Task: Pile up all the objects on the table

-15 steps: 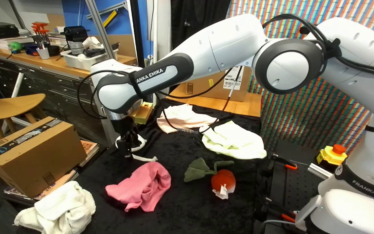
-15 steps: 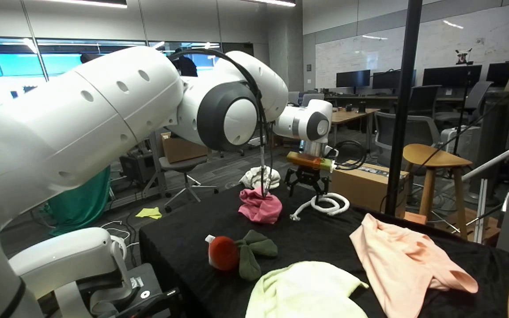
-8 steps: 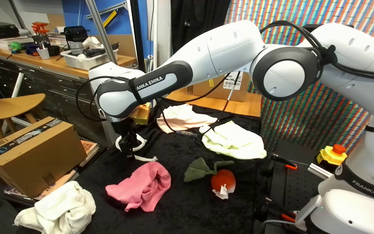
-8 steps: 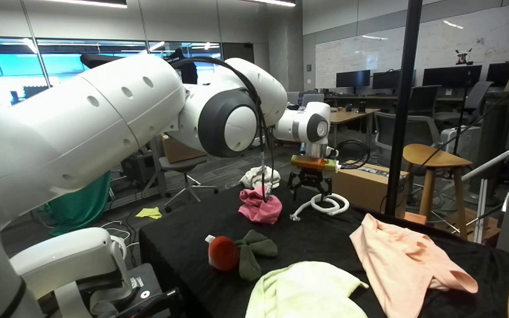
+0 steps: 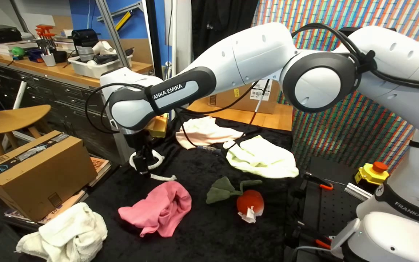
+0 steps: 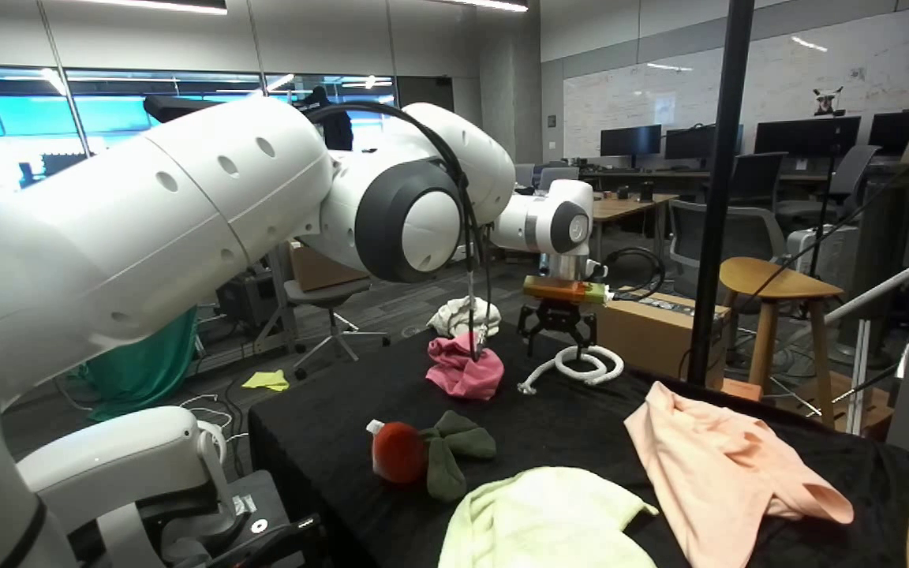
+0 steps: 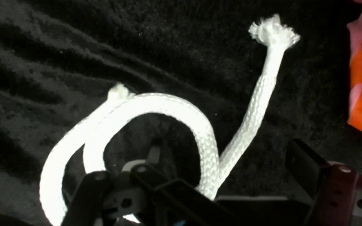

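Exterior view gives you, nearest, the white cloth point(image 5: 69, 233), bunched at the near left corner of the black worktop point(image 5: 213, 242). Just past it lies the pink cloth point(image 5: 158, 211), crumpled, in from the left edge. Toward the right edge, on the side of the robot base point(image 5: 416, 178), sits the red-and-white item point(image 5: 250, 200) with its dark green leaves point(image 5: 218, 193). Deeper, near the left edge, your gripper point(image 6: 555, 353) hangs over the white rope point(image 7: 207, 147), released, its jaws spread wide. In the wrist view you see one of its fingers point(image 7: 153, 156) above the rope's loop; whether they touch, you can't tell. Across from it, by the right edge, is the cream cloth point(image 5: 264, 158), then the peach cloth point(image 5: 209, 131) at the far edge, and beyond that edge a cardboard box point(image 5: 227, 97) on a wooden surface point(image 5: 276, 120).
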{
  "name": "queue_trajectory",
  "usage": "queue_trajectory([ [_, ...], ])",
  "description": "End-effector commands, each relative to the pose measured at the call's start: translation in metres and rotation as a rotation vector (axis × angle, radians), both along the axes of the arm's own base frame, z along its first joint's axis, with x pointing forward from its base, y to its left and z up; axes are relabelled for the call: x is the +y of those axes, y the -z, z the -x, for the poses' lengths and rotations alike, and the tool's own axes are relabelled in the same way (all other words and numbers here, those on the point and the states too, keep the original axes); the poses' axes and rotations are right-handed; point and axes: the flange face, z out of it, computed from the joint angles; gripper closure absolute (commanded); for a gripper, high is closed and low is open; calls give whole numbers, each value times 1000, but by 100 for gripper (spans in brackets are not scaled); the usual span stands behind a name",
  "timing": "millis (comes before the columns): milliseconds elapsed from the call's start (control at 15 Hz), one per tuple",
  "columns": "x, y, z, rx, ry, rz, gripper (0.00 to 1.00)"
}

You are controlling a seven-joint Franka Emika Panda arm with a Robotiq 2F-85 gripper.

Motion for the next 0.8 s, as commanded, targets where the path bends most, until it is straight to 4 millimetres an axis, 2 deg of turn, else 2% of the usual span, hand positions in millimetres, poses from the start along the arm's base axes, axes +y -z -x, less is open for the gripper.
queue_trajectory([
  [0, -1, 4, -10, -58, 22, -22, 0],
  [400, -1, 21, -13, -136, 39, -17, 0],
  [733, -5, 16, -16, -155, 44, -24, 1],
])
